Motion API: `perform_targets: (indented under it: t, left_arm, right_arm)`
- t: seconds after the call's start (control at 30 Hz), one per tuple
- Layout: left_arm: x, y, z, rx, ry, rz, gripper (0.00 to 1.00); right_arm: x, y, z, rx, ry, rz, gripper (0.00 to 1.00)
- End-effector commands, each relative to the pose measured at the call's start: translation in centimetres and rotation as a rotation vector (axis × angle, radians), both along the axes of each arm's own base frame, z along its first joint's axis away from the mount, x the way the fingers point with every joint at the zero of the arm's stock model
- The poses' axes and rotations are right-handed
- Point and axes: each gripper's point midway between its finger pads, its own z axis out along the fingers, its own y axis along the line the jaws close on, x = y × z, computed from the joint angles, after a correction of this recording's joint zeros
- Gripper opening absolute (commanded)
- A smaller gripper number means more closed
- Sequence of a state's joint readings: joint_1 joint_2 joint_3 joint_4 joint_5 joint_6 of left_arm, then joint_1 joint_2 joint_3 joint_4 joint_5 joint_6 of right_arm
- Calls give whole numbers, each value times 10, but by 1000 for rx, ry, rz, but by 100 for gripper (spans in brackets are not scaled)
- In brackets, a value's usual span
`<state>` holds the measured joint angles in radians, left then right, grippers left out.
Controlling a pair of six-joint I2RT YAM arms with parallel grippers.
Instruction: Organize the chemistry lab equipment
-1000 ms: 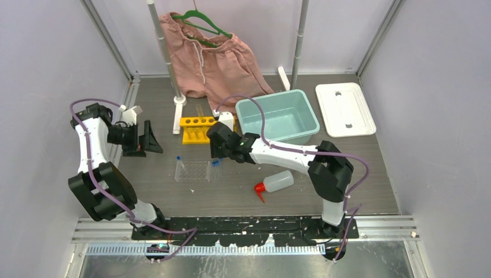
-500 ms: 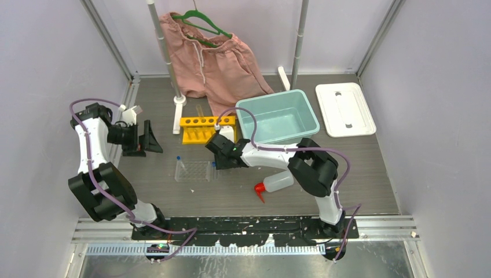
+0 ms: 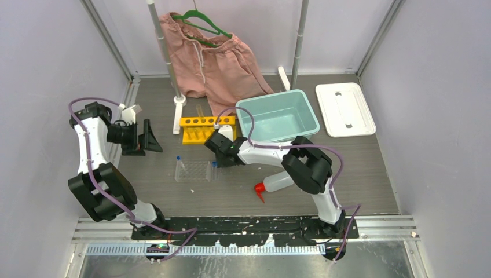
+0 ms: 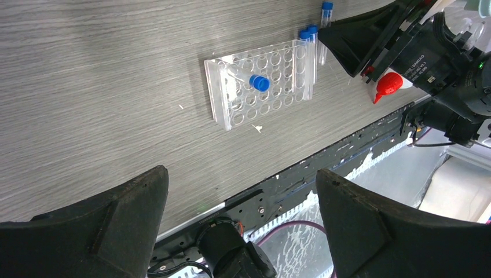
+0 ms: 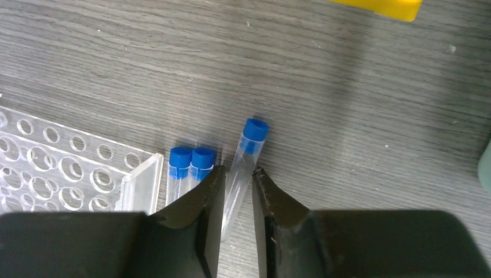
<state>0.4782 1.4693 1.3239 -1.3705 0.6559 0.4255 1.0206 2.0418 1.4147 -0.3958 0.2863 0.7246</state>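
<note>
Right wrist: pinching a flat-lying vial (image 5: 253, 138) in the nearly closed right gripper (image 5: 238, 171), probably for standing in the rack (image 5: 75, 174) to its left; holding left gripper (image 4: 240, 175) wide open, empty.

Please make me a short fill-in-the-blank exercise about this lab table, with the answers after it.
1. The right gripper straddles a vial that has a ___ cap.
2. The nozzle of the squeeze bottle is ___.
3. The white lid lies to the ___ of the teal bin.
Answers: blue, red, right.
</note>
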Motion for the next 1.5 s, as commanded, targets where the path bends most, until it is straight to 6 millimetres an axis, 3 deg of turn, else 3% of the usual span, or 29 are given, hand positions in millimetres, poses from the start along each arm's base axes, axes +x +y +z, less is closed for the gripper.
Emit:
perform_targets:
  t: [0.0, 0.17, 0.37, 0.7, 0.8, 1.03, 1.47]
  left_arm:
    - [4, -4, 19, -20, -55, 4, 98]
    - [4, -9, 23, -52, -65, 0, 99]
    - [0, -20, 36, -102, -110, -39, 98]
    - [-15, -54, 73, -267, -232, -139, 86]
    - [-20, -65, 87, -319, -276, -169, 82]
    - [-23, -75, 91, -325, -299, -196, 75]
    - [-18, -75, 77, -345, -252, -176, 53]
  right_arm:
    - [12, -5, 9, -35, -46, -26, 27]
    - [15, -9, 26, -40, -65, -30, 5]
    - [13, 0, 101, 127, -134, -18, 1]
    - [-11, 69, 237, 558, -225, 93, 1]
    - [-11, 97, 261, 682, -217, 106, 1]
    - [-14, 147, 285, 773, -199, 116, 1]
    - [-23, 168, 293, 908, -142, 127, 1]
